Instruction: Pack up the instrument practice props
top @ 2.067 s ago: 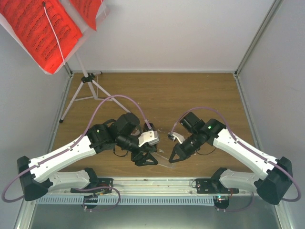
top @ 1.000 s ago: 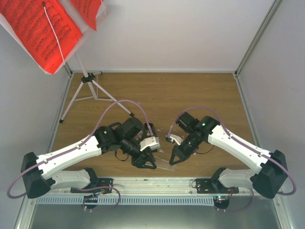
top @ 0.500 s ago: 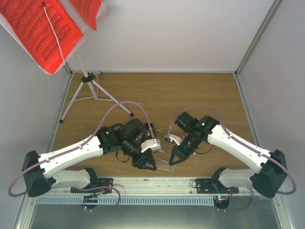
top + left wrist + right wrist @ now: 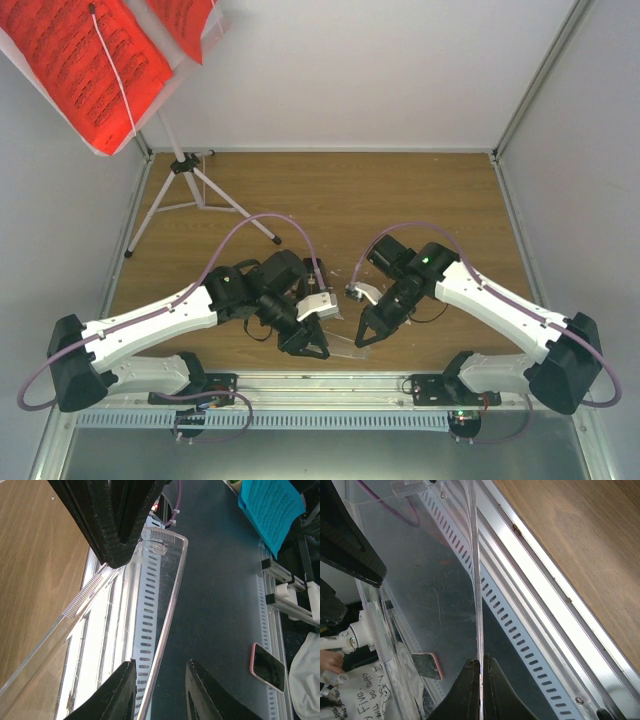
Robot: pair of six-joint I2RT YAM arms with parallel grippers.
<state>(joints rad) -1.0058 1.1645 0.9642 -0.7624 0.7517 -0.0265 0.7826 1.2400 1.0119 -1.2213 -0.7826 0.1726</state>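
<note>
Looks barely begun, with nothing packed. Shows the white music stand (image 4: 185, 166) upright at 11 o'clock of the overhead view, carrying the red sheets (image 4: 85, 60) on its tray. Shows a black metronome partly hidden behind the left tool.

Toward 6 o'clock, finds the right tool (image 4: 481, 672) clenched on the thin wall of a clear plastic case (image 4: 125, 620), and the left tool (image 4: 160, 685) released, straddling the case's rim without pinching it. Probably leaves every prop to stow.

Underneath, shows a brown wood-grain surface (image 4: 400, 200), enclosed by white walls (image 4: 350, 70), with a slotted metal rail (image 4: 330, 418) at the near edge.
</note>
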